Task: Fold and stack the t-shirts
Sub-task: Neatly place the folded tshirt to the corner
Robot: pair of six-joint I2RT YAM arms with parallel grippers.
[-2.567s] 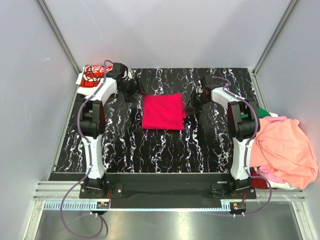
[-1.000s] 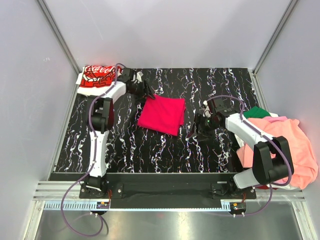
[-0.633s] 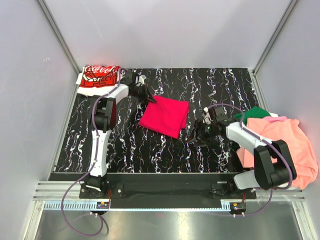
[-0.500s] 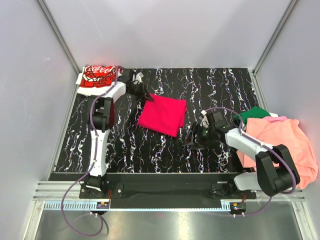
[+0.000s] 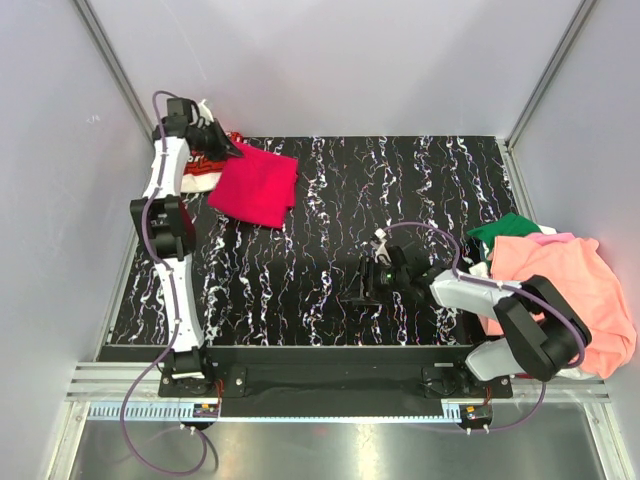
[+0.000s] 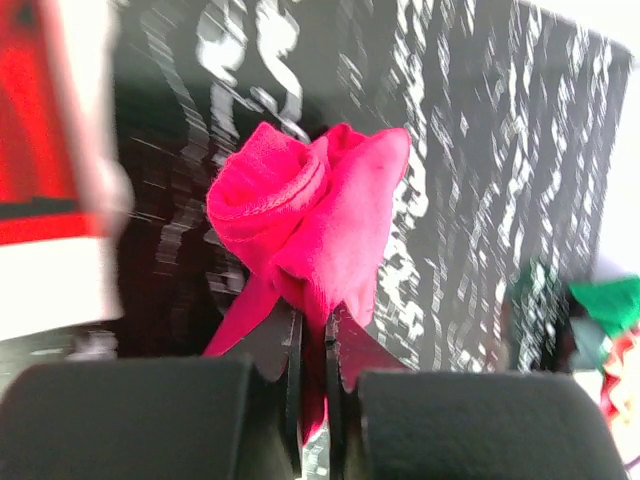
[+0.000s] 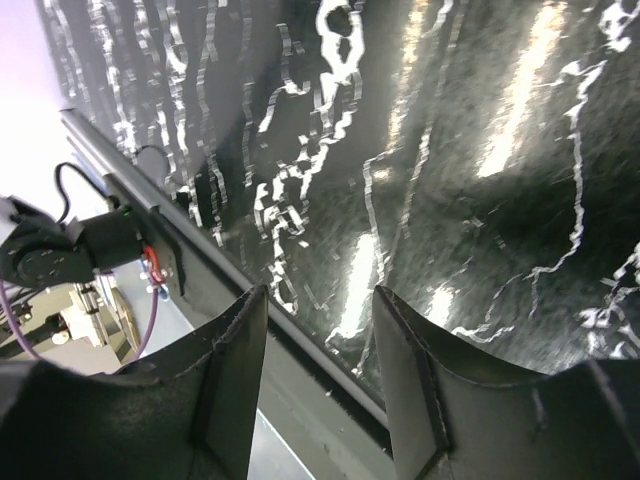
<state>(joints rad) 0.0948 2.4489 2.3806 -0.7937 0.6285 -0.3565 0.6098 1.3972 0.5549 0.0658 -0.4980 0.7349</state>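
Note:
A folded crimson-pink t-shirt hangs at the back left, one edge pinched in my left gripper. In the left wrist view the crimson cloth bunches up just past the left gripper, which is shut on it. The white t-shirt with red print lies under and behind it at the back left corner, mostly covered, and shows blurred as the white t-shirt. My right gripper is low over the near middle of the table, open and holding nothing; the right gripper faces the front rail.
A heap of salmon-orange, pink and green shirts sits off the table's right edge, with the green one at its back. The front rail and a cabled unit lie close to the right gripper. Grey walls enclose the cell.
The left gripper shut on the crimson t-shirt's corner and carried it from the middle to the back left, over the white one. The right arm drew back toward the near edge, its jaws widening a little.

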